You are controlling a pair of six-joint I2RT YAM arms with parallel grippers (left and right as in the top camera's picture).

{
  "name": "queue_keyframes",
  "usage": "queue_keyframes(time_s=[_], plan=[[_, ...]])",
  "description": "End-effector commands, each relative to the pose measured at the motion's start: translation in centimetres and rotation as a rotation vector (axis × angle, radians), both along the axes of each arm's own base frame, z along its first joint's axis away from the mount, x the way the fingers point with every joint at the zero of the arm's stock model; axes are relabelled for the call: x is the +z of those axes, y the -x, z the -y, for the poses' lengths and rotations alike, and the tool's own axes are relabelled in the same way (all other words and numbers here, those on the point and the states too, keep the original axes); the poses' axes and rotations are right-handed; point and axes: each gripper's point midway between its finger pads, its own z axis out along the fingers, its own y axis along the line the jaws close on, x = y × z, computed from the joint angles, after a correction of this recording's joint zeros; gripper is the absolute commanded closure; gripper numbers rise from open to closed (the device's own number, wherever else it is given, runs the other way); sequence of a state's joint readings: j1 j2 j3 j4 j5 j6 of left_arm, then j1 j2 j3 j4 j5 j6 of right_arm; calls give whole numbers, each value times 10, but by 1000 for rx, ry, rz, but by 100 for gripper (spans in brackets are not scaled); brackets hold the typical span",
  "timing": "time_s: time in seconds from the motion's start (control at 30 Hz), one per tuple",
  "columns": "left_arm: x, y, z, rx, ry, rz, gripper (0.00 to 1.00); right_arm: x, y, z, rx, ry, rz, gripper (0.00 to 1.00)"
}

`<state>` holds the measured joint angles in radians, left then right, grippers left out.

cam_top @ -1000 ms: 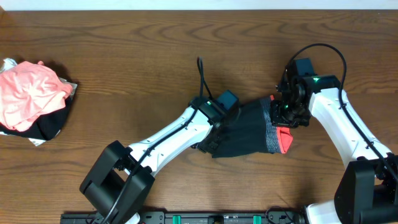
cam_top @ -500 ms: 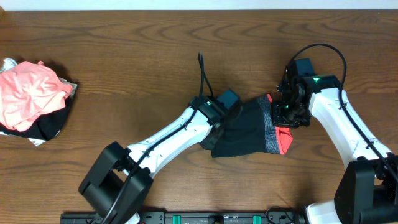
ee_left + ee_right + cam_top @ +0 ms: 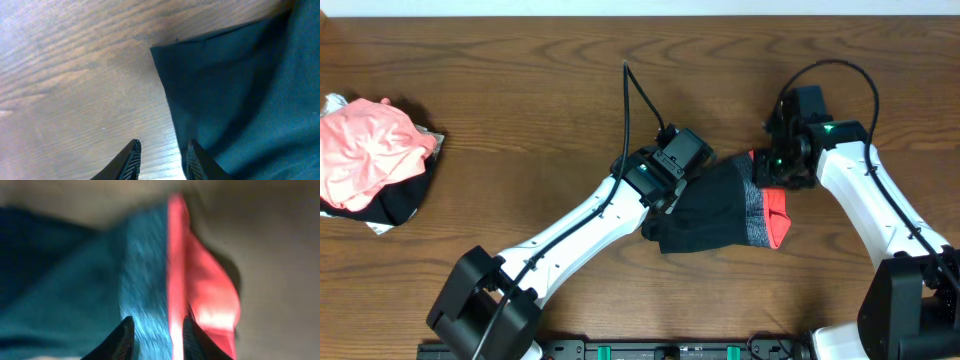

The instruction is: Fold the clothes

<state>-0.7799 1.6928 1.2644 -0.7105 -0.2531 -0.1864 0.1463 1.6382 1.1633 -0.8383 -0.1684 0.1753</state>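
The clothes (image 3: 715, 212) lie folded into a small black bundle at centre right of the table, with the grey waistband (image 3: 757, 205) and its coral-red edge (image 3: 778, 218) on the right side. My left gripper (image 3: 665, 200) hovers over the bundle's left edge. In the left wrist view it (image 3: 161, 150) is open, with bare wood in the gap and the black cloth (image 3: 240, 90) beside its right finger. My right gripper (image 3: 772, 172) is above the waistband. The blurred right wrist view shows it (image 3: 157, 325) open over the grey band (image 3: 145, 270) and coral edge (image 3: 175, 255).
A heap of pink and black garments (image 3: 370, 160) sits at the table's left edge. The left arm (image 3: 570, 235) stretches diagonally from the front edge up to the bundle. A black cable (image 3: 640, 110) loops above the left wrist.
Both grippers have opened and let go of the cloth. The left wrist has lifted and swung slightly up-left, and the right gripper has edged toward the far side.
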Motion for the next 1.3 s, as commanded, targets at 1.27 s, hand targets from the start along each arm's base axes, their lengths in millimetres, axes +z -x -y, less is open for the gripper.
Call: queue_keyframes(time_s=[1.27], plan=[[-53,82,71,20,281,-477,69,-132,28,-73,141,-190,-338,87]])
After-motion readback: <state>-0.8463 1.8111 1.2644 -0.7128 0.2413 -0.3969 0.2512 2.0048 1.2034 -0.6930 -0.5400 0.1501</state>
